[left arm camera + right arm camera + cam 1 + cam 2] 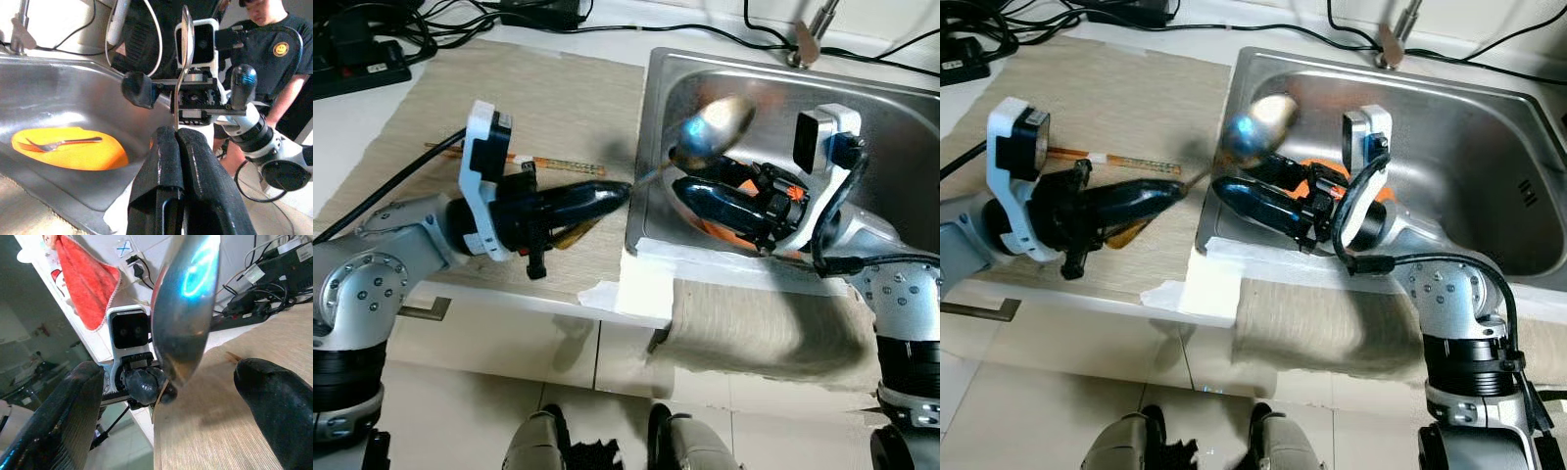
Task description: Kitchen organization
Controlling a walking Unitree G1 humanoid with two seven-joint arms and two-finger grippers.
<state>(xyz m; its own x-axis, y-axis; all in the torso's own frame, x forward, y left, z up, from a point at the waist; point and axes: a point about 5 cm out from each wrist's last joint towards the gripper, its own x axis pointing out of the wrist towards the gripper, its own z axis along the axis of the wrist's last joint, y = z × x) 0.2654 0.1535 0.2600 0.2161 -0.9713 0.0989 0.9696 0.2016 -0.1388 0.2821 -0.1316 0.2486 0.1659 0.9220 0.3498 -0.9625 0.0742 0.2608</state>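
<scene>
I hold a shiny metal spoon (710, 127) by the middle of its thin handle in my left pincer (607, 196), bowl raised over the sink's left rim. In the sink (891, 147) lies an orange plate (73, 152) with a fork (58, 143) flat on it.

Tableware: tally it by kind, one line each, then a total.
Spoon: 1, held by the left gripper over the sink edge
Fork: 1, lying on the plate
Orange plate: 1, in the sink
Chopsticks: 1 pair, on the mat
Total: 4
</scene>
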